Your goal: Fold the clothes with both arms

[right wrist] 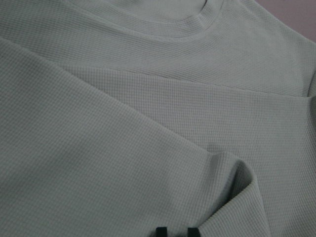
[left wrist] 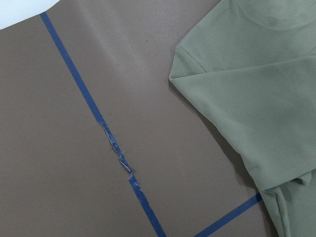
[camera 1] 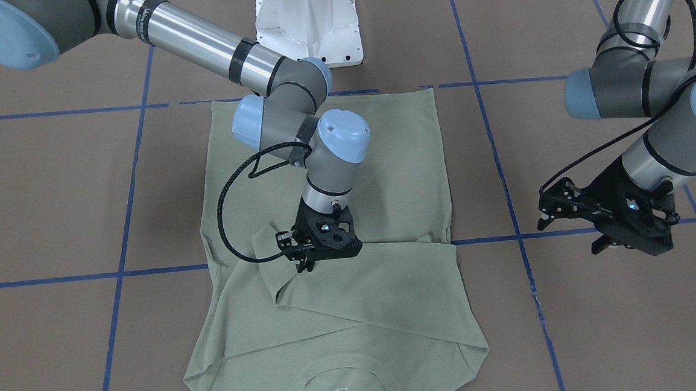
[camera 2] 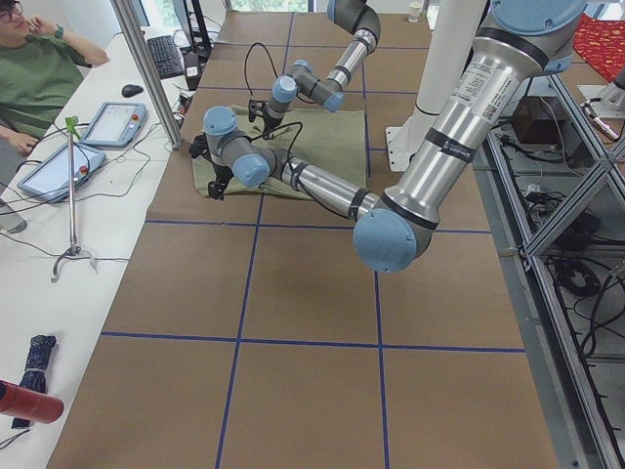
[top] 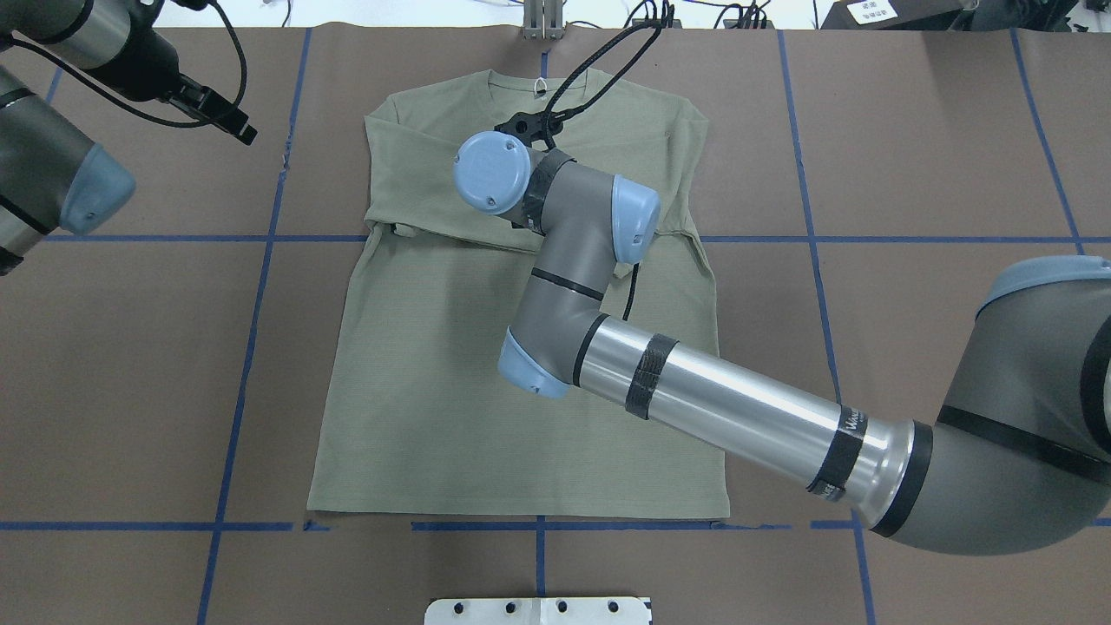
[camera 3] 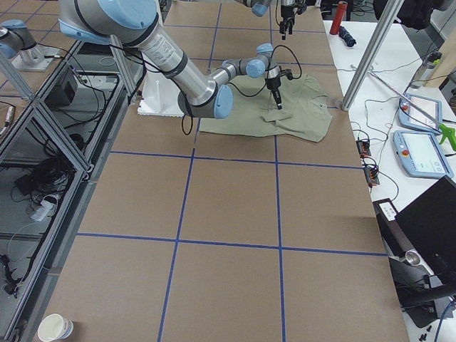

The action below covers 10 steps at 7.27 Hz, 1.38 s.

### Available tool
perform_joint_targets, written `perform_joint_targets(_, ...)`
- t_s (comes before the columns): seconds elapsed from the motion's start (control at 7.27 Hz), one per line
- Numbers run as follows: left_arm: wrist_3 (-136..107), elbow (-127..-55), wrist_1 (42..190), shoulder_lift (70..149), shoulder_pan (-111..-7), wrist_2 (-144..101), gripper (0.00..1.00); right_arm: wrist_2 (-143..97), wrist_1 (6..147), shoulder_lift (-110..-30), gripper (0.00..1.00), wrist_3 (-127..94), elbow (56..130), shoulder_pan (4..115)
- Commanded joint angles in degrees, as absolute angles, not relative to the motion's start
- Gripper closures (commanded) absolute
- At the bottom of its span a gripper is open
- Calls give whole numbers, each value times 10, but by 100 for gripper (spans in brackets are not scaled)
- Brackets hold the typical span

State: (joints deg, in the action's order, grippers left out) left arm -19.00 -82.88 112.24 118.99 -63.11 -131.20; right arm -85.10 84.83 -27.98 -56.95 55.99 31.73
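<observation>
On the brown paper-covered table [top: 911, 130] crossed by blue tape lines, the pale sage-green long-sleeved knit shirt [top: 434, 391] lies flat at centre, both sleeves already folded across its chest; the body fold looks yet to be done. At ten o'clock, off the cloth, the left gripper [camera 1: 612, 221] hangs spread open, empty. Centrally, the right gripper [camera 1: 305, 260] sits on the sleeve cuff, prongs close together; whether it pinches fabric I cannot tell.

Brown table [top: 911, 130] w/ blue tape grid [top: 816, 239], white side desk [camera 2: 59, 293]

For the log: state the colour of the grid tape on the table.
Blue tape on brown table; clearest in the left wrist view.
</observation>
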Motion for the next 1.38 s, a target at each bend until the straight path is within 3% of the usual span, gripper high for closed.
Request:
perform_joint_targets(0.0, -192, -829, 1122, 1191, -630, -1311, 0, -851, 852, -280, 100, -569, 562, 317)
perform_joint_targets(0.41, -196, -830, 1122, 1194, -630, -1311, 0, -855, 955, -288, 100, -492, 644, 337)
perform_joint_targets(0.83, -200, -833, 1121, 1195, -630, -1311, 0, -853, 960, -364, 100, -413, 708, 361)
perform_joint_targets(1.24, -212, -836, 1121, 1197, -629, -1311, 0, -852, 911, -402, 100, -336, 708, 389)
